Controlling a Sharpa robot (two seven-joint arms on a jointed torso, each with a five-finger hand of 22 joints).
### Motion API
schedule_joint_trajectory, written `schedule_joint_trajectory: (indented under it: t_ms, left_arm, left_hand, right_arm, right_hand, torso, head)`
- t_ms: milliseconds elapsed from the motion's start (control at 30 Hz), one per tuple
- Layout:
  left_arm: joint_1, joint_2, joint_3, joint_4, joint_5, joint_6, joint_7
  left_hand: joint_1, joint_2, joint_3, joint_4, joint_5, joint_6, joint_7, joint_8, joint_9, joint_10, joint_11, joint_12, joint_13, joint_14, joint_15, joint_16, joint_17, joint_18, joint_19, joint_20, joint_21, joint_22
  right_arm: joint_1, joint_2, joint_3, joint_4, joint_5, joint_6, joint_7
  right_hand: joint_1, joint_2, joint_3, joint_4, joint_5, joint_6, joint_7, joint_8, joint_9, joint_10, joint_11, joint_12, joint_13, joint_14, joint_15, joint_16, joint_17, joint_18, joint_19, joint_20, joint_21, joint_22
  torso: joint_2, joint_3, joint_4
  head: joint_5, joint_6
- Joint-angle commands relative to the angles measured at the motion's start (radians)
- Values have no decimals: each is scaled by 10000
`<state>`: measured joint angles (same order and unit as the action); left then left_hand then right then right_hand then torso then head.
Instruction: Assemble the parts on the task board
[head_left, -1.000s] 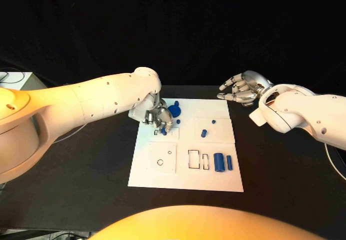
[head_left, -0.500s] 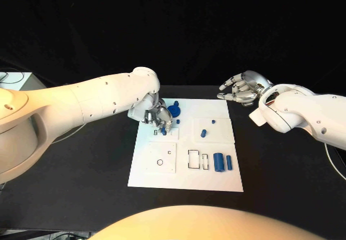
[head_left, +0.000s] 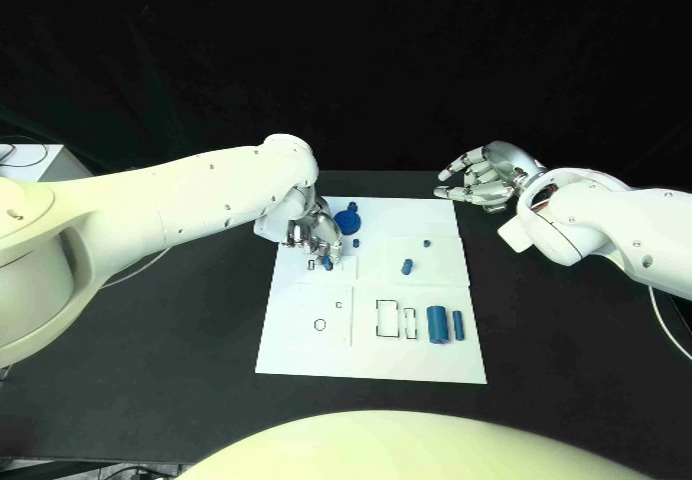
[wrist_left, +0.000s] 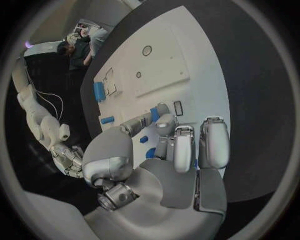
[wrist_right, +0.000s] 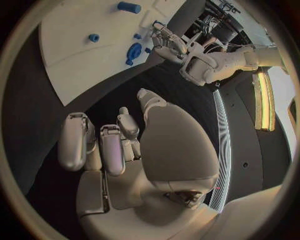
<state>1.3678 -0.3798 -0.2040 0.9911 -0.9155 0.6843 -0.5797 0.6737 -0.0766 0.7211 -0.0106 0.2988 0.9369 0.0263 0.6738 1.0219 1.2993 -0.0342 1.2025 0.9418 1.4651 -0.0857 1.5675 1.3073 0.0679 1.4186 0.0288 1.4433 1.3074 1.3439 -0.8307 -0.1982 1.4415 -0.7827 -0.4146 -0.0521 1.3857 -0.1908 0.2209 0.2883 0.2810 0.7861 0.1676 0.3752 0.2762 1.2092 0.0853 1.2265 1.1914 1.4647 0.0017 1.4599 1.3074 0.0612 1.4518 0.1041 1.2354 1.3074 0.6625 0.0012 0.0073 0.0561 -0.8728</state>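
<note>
Left hand (head_left: 315, 234) over board (head_left: 368, 355) at 10 o'clock, fingers (wrist_left: 145, 119) pinching small blue part (head_left: 327, 264), apparently to seat it in a slot. Right hand (head_left: 483, 178) parked at 1 o'clock off the board, fingers curled, empty.

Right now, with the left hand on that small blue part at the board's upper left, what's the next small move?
Probably ease the left hand straight down: its fingers pinch a small blue part just over the task board, near a small slot outline. The right hand hovers off the board.
</note>
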Motion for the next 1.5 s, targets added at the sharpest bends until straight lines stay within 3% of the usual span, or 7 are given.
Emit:
schedule_joint_trajectory:
  t_ms: [33,933,967,1033,1167,1333,1500]
  left_arm:
    - [-2,9,0,20,-67,93,49]
    - [-44,-178,9,250,-114,-13,89]
    - [-47,-212,13,298,-131,-60,98]
    - [-53,-318,39,451,-165,-169,116]
    - [-55,-569,270,810,-242,-338,143]
    - [-39,-955,894,1349,-327,-525,172]
    - [49,-1318,1323,1719,-190,-949,262]
  left_hand:
    - [24,-119,-113,11,-51,53,22,-62,14,-55,-34,-14,-7,1057,-43,33,2635,-127,32,-54,-38,363]
    - [305,-536,-1704,773,-190,198,6,-245,130,-36,-46,7,25,1057,-52,33,2635,-131,58,-64,-51,391]
    - [363,-558,-1842,850,-284,202,1,-260,143,-37,-49,3,20,1057,-55,33,2635,-133,63,-67,-49,399]
    - [598,-531,-2162,1063,-1157,218,-12,-298,185,-36,-60,0,18,1057,-65,33,2635,-132,65,-77,-56,400]
    - [686,-551,-2305,1168,-1270,226,-14,-314,206,-39,-62,-7,7,1057,-68,33,2635,-128,56,-80,-69,385]
    - [844,-565,-2391,1206,-1277,175,-1,-344,228,-129,-52,-105,-142,1040,-65,-1,2583,-100,-20,-81,-143,270]
    - [1474,-555,-2704,1440,-1207,-365,248,-802,125,-747,180,-582,-829,859,112,-338,2075,47,-472,34,-595,-374]
  right_arm:
    - [-4,3,2,16,-30,158,82]
    - [-5,24,2,-10,-22,183,95]
    - [-5,28,2,-14,-21,183,97]
    - [-6,34,2,-22,-20,185,101]
    - [-10,36,1,-44,-16,192,105]
    - [-16,40,1,-100,-12,190,109]
    - [-29,60,1,-159,-5,202,111]
  right_hand:
    - [-71,20,-45,-20,32,-71,23,-2,-14,-16,-4,56,-16,501,47,-64,945,103,-35,25,-59,523]
    - [-71,20,-45,-20,32,-71,23,-2,-14,-16,-4,56,-16,501,47,-64,945,103,-35,25,-59,523]
    - [-71,20,-45,-20,32,-71,23,-2,-14,-16,-4,56,-16,501,47,-64,945,103,-35,25,-59,523]
    - [-71,20,-45,-20,32,-71,23,-2,-14,-16,-4,56,-16,501,47,-64,945,103,-35,25,-59,523]
    - [-71,20,-45,-20,32,-71,23,-2,-14,-16,-4,56,-16,501,47,-64,945,103,-35,25,-59,523]
    - [-71,20,-45,-20,32,-71,23,-2,-14,-16,-4,56,-16,501,47,-64,945,103,-35,25,-59,523]
    - [-71,20,-45,-20,32,-71,23,-2,-14,-16,-4,56,-16,501,47,-64,945,103,-35,25,-59,523]
  torso:
    - [-1,-3,-2]
    - [-5,-4,-7]
    - [-5,-6,-7]
    - [-5,-10,-12]
    - [-17,-12,2]
    - [-29,3,27]
    - [-17,-4,-3]
  head:
    - [12,2]
    - [21,2]
    - [14,2]
    - [4,2]
    - [-21,2]
    - [-38,2]
    - [-5,2]
